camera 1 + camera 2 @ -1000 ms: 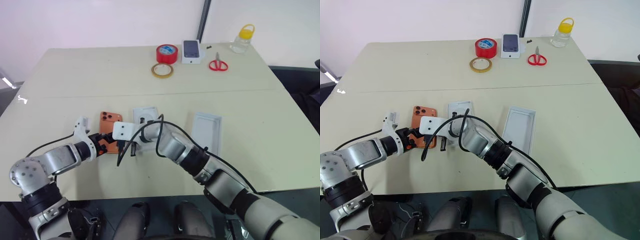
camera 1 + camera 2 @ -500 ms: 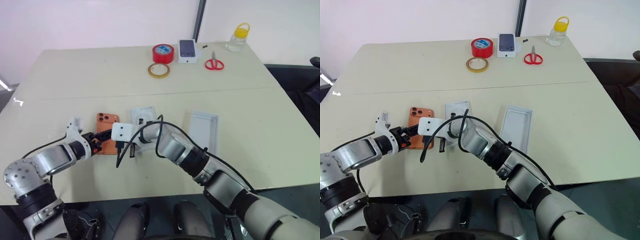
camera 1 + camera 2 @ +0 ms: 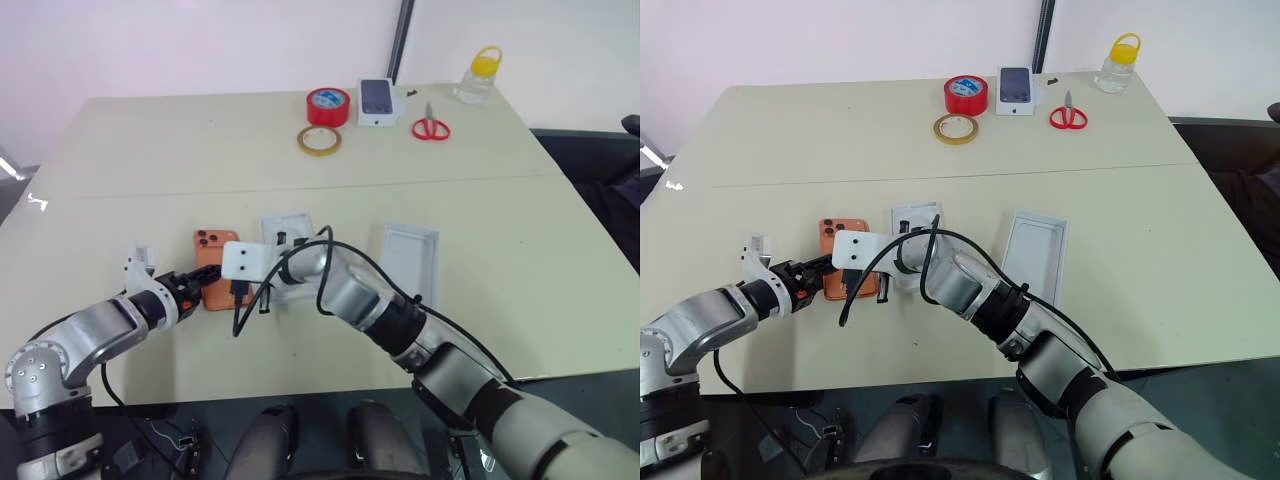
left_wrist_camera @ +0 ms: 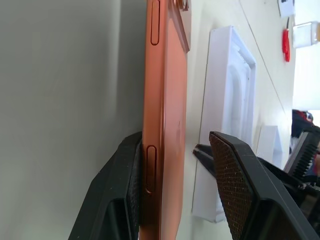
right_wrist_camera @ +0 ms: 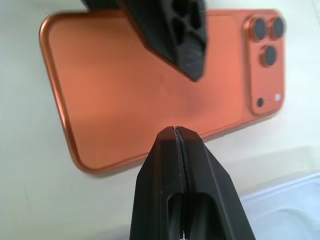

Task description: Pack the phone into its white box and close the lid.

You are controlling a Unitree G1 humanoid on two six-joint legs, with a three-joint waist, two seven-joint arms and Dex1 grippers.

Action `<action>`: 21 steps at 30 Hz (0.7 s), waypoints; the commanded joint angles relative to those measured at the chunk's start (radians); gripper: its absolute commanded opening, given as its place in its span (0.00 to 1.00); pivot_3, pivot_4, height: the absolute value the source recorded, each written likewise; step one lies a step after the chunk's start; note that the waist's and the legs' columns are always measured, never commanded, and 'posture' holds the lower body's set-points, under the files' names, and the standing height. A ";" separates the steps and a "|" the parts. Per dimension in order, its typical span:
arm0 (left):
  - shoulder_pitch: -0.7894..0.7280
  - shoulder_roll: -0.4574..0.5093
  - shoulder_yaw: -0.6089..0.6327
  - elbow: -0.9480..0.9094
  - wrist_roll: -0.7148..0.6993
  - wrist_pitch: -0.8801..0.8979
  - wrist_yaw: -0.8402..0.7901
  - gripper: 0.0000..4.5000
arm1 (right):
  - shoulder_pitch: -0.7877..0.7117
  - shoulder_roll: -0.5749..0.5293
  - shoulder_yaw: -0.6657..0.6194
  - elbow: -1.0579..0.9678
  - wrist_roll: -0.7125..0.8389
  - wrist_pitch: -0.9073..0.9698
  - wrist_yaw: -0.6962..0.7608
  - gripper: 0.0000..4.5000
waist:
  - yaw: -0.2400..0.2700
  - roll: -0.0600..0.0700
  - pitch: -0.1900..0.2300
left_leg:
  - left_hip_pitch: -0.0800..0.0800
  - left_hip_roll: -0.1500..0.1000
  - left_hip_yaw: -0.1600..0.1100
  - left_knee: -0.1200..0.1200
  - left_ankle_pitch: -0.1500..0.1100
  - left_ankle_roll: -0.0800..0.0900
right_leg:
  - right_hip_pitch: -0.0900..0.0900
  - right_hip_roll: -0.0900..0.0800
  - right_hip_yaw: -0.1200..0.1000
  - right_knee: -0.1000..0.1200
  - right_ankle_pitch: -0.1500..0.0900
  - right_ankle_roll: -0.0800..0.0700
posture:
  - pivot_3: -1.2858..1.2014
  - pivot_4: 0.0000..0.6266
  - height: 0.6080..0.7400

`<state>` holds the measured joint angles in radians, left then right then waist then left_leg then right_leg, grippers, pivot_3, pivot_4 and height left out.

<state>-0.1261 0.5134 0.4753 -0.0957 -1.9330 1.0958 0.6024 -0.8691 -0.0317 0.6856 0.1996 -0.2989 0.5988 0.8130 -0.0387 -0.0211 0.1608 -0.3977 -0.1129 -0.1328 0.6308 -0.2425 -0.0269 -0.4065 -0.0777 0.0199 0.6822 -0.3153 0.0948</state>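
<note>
The orange phone (image 3: 212, 252) lies back up on the table, its lenses at the far corner (image 5: 265, 40). My left gripper (image 3: 200, 286) straddles the phone's left long edge, jaws open. In the left wrist view one finger (image 4: 120, 195) rests against the phone's side edge (image 4: 155, 100). The other finger (image 4: 240, 190) hangs a little off the phone's back. My right gripper (image 5: 176, 131) is shut with nothing in it, its tip at the phone's long edge on the box side. The white box (image 3: 292, 232) lies just beyond, partly hidden by my right arm. The lid (image 3: 410, 258) lies further right, white inside up.
At the table's far side stand a red tape roll (image 3: 331, 105), a tan tape ring (image 3: 320, 140), a small white box with a dark phone picture (image 3: 377, 102), red scissors (image 3: 433, 128) and a yellow-capped bottle (image 3: 476, 78). The table's near edge runs just behind my arms.
My left gripper's jaws have narrowed from wide open to partly closed over the phone's left long edge, and the left wrist has rolled. The right gripper has stayed shut at the phone's edge.
</note>
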 commanded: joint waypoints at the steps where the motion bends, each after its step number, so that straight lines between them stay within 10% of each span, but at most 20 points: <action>1: 0.006 0.021 -0.025 -0.052 -0.039 -0.060 -0.016 0.29 | -0.002 -0.007 -0.031 -0.072 0.012 0.014 0.006 0.00 | 0.002 0.000 0.000 | 0.000 0.000 0.000 0.000 0.000 0.000 | 0.000 0.000 0.000 0.000 0.000 0.000 | 0.52 0.24 1.00; 4: 0.014 0.024 -0.033 -0.064 -0.039 -0.087 -0.029 0.01 | 0.011 -0.031 -0.045 -0.118 0.019 0.040 0.009 0.00 | 0.000 0.000 0.000 | 0.000 0.000 0.000 0.000 0.000 0.000 | 0.000 0.000 0.000 0.000 0.000 0.000 | 0.52 0.24 1.00; 21: -0.112 0.065 -0.195 -0.169 -0.039 -0.159 -0.085 0.01 | 0.199 -0.344 -0.301 -0.518 0.228 0.070 0.123 0.00 | 0.021 0.000 0.000 | -0.009 0.000 0.000 0.001 0.000 0.000 | -0.003 -0.001 0.000 -0.001 0.000 0.000 | 0.52 0.24 1.00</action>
<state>-0.2214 0.5856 0.3222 -0.2227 -1.9534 0.9464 0.5311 -0.6758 -0.3719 0.4231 -0.2654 -0.1097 0.6902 0.9295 -0.0177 -0.0214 0.1610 -0.4063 -0.1133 -0.1323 0.6319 -0.2424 -0.0270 -0.4093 -0.0784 0.0202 0.6814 -0.3153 0.0947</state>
